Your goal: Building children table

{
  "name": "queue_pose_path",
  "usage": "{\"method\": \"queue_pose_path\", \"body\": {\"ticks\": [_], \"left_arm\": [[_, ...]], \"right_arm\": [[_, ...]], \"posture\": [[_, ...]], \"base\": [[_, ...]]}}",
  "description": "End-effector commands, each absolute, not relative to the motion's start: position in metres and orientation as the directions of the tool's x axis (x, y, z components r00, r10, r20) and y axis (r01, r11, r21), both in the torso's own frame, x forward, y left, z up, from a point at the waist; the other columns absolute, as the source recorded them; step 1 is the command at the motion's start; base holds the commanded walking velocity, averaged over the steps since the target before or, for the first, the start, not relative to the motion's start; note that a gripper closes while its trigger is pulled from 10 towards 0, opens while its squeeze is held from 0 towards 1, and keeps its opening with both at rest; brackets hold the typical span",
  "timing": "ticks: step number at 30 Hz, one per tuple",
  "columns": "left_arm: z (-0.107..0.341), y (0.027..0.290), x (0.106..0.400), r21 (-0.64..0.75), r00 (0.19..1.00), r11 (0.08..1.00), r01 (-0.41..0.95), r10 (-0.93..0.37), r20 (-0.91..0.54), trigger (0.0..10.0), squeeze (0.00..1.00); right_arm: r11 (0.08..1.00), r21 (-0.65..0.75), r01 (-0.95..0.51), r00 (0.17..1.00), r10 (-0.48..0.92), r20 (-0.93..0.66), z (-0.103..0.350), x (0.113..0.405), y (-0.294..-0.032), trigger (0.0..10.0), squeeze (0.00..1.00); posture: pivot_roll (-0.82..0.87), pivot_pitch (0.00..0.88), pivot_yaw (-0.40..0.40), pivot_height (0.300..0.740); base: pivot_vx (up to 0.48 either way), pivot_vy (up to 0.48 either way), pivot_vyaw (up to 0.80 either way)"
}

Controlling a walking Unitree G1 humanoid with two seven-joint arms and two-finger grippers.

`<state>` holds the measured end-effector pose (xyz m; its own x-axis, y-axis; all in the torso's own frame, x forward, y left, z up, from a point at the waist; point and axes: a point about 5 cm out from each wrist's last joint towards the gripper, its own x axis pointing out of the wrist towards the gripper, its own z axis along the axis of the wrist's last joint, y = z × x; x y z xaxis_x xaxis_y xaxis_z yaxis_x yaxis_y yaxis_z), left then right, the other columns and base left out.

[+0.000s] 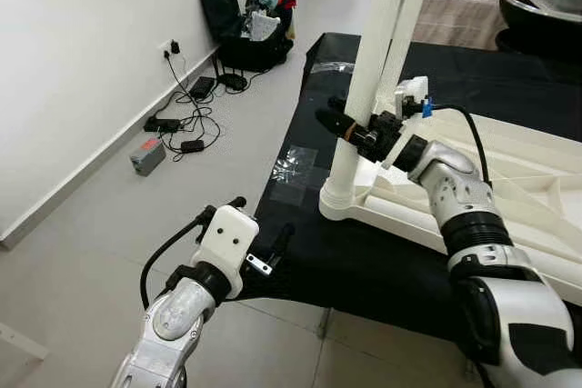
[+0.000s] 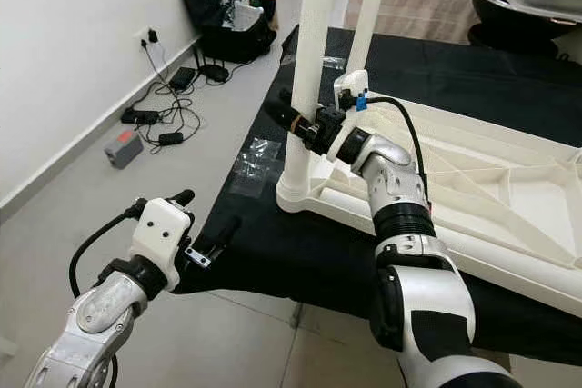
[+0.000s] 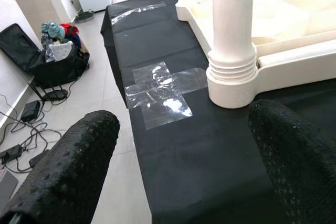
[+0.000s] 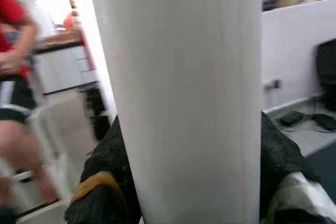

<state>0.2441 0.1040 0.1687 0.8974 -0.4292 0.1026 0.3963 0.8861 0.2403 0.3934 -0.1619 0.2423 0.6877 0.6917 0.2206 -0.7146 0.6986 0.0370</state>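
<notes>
left gripper [image 1: 264, 238] open, idle — right gripper [image 1: 350, 129] clamps table leg [image 1: 368, 79]

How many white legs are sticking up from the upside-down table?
2. One round white plastic table leg stands in the near corner socket, with the right gripper closed around it. A second white leg rises just behind it. Other corners are out of frame, so more may exist.

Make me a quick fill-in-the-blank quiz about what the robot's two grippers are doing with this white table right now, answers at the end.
1. The right gripper is closed around an upright white table ____.
2. The upside-down tabletop lies on a ____ mat.
3. The left gripper hangs with its fingers ____, holding nothing.
4. A patch of clear ____ sticks to the mat near the leg's base.

Missing words: leg; black; open; tape
</notes>
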Motion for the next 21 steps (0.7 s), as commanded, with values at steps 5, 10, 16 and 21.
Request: {"method": "queue_pose_path", "body": {"ticks": [5, 10, 16, 21], "left_arm": [[0.165, 0.103, 0.243, 0.240, 0.899, 0.884, 0.402, -0.431, 0.083, 10.0, 0.00], [0.164, 0.100, 0.242, 0.234, 0.896, 0.882, 0.409, -0.436, 0.080, 10.0, 0.00], [0.165, 0.101, 0.243, 0.234, 0.898, 0.884, 0.405, -0.433, 0.082, 10.0, 0.00], [0.164, 0.102, 0.243, 0.238, 0.899, 0.884, 0.403, -0.431, 0.079, 10.0, 0.00]], "right_arm": [[0.973, 0.198, 0.115, 0.992, -0.124, 0.031, 0.207, 0.400, -0.212, 0.0, 0.00], [0.914, 0.157, 0.375, 0.921, -0.386, 0.047, 0.196, 0.379, -0.213, 0.0, 0.00], [0.876, 0.219, 0.430, 0.892, -0.450, 0.048, 0.192, 0.367, -0.183, 10.0, 0.00], [0.921, 0.199, 0.334, 0.927, -0.359, 0.107, 0.201, 0.371, -0.164, 10.0, 1.00]], "posture": [[0.11, 0.119, -0.051, 0.740], [0.11, 0.118, -0.051, 0.740], [0.12, 0.119, -0.053, 0.740], [0.11, 0.116, -0.055, 0.740]], "base": [[0.000, 0.000, 0.00], [0.000, 0.000, 0.00], [0.000, 0.000, 0.00], [0.000, 0.000, 0.00]]}}
